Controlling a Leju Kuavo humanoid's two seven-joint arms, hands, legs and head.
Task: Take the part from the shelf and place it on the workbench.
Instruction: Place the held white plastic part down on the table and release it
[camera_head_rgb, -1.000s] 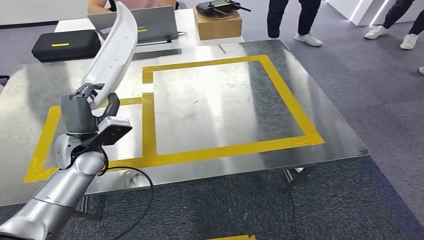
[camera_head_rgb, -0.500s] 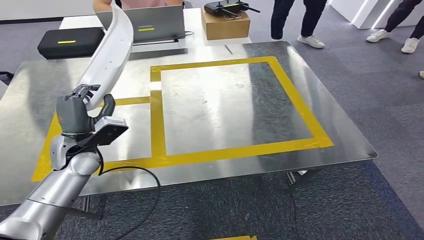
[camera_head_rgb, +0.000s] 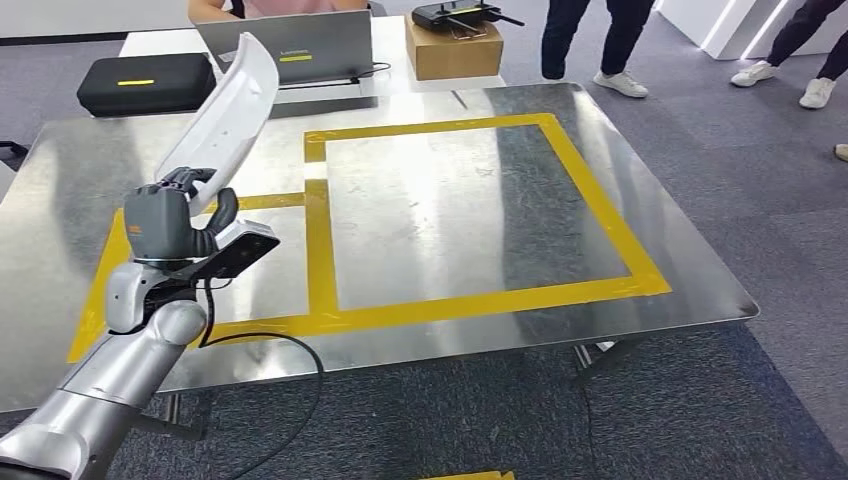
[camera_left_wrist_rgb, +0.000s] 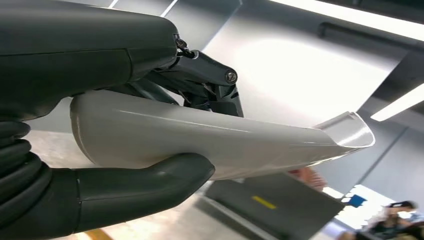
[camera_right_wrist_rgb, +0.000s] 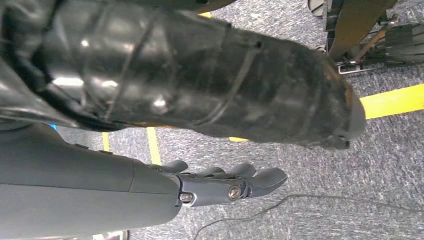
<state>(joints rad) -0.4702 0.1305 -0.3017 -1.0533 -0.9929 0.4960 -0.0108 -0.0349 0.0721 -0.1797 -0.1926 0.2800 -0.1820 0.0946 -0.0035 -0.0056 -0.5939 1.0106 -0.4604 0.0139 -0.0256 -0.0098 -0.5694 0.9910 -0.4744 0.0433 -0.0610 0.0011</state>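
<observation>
I read this as the carry-and-place step: the steel surface (camera_head_rgb: 420, 210) lies right before me, its yellow tape outlines (camera_head_rgb: 480, 290) marking a large box and a smaller one on my left; the part is off the shelf and not yet set down. The long white curved panel (camera_head_rgb: 222, 115) stands tilted upward above the left end of the surface, over the smaller taped box, clear of the metal; the left robot hand (camera_head_rgb: 170, 222) grips its lower end, fingers wrapped over and thumb beneath. I judge the next move calls for lowering and levelling the panel so it lies flat inside the tape before the fingers let go; it is long and held by one end, so it may swing.

The left wrist view gives what the head view cannot: the thumb (camera_left_wrist_rgb: 145, 182) pressed under the panel's smooth shell and its flared far lip; the right wrist view has the right robot hand (camera_right_wrist_rgb: 220, 185) hanging over carpet, fingers loosely extended, holding nothing.
</observation>
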